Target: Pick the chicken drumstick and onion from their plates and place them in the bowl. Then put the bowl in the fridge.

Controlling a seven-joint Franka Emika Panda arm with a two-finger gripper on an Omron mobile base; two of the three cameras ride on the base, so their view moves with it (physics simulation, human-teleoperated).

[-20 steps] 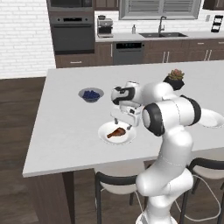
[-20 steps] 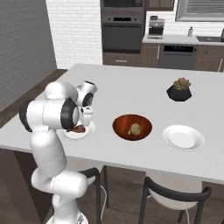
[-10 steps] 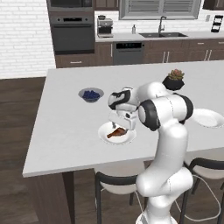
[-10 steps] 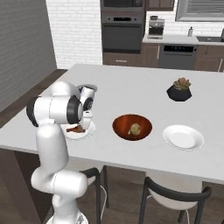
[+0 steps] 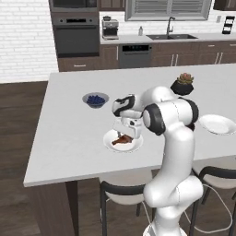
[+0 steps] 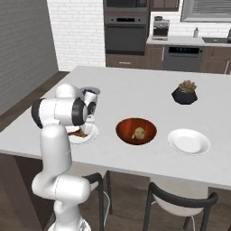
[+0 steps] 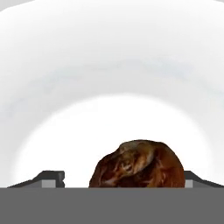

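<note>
Lowered since the earlier frames, the gripper point(image 5: 125, 136) had come down from above the near plate point(image 5: 110, 142) until its fingers sat at the level of the chicken drumstick point(image 7: 138, 165), with the wrist folded in close over the plate. Seen along the hand, the drumstick's bulbous, reddish-brown end lay directly ahead, between the two dark fingertips point(image 7: 49, 178), which stood apart on either side of the meat with a gap showing on the left side; whether the right tip touched it could not be told. The jaws stood wide, not clamped on anything. From the left base camera the drumstick point(image 5: 120, 139) lay flat on the plate with its long axis running across the plate, the thin end pointing out past the hand toward the plate's left edge and the thick end under the fingers. Beyond the hand to its right sat the wooden bowl point(image 6: 136, 131), holding the onion point(image 6: 138, 133) near its middle, well apart from the gripper point(image 6: 81, 129). Farther to the right lay the second white plate point(image 6: 189, 141), bare. Ahead of the hand, across the counter point(image 5: 69, 138), stood a small bowl of blueberries point(image 5: 95, 99), and farther off to the right a black succulent pot point(image 6: 184, 92).
</note>
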